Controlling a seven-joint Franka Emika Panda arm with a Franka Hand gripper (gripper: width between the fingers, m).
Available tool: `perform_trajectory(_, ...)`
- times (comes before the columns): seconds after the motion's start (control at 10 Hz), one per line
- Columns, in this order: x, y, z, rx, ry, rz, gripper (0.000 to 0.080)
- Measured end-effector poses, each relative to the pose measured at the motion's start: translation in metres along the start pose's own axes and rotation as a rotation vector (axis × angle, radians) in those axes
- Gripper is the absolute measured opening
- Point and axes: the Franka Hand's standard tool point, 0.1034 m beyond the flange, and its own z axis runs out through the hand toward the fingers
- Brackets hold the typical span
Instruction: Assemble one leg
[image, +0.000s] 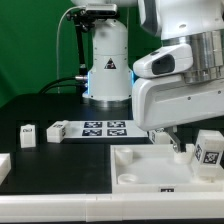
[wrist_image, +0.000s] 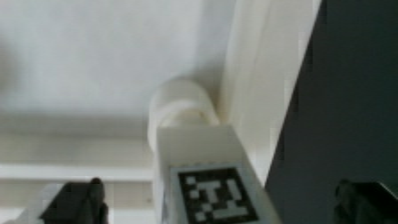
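Observation:
In the wrist view a white leg (wrist_image: 208, 185) with a black-and-white tag on its face lies between my gripper's (wrist_image: 217, 208) two dark fingertips (wrist_image: 71, 203), with a gap on each side. The gripper is open. The leg's rounded end (wrist_image: 183, 105) rests against the large white panel (wrist_image: 89, 60). In the exterior view my gripper (image: 170, 145) hangs low over the panel's (image: 135, 165) right end. A tagged leg (image: 209, 150) stands between the fingers. Two more legs (image: 28, 134) (image: 57, 130) stand on the black table at the left.
The marker board (image: 105, 127) lies behind the panel, in front of the arm's base (image: 107, 70). Another white part (image: 3, 165) shows at the left edge. In the wrist view, dark table (wrist_image: 356, 90) borders the panel's edge.

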Motion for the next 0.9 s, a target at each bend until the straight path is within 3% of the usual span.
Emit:
perform_trajectory(0.1,0.003,0.0,-0.004,0.017,-0.101,0.003,0.0649)
perform_trajectory(0.2,0.014,0.001,-0.003,0.014,-0.056,0.002,0.0649)
perform_trajectory(0.5,0.011,0.001,-0.001,0.013,-0.056,0.003,0.0649)
perform_trajectory(0.7,0.017,0.0,0.0,-0.024,-0.014,0.103,0.0649)
perform_trajectory(0.9,0.017,0.01,0.002,-0.035,0.001,0.124,0.0649)
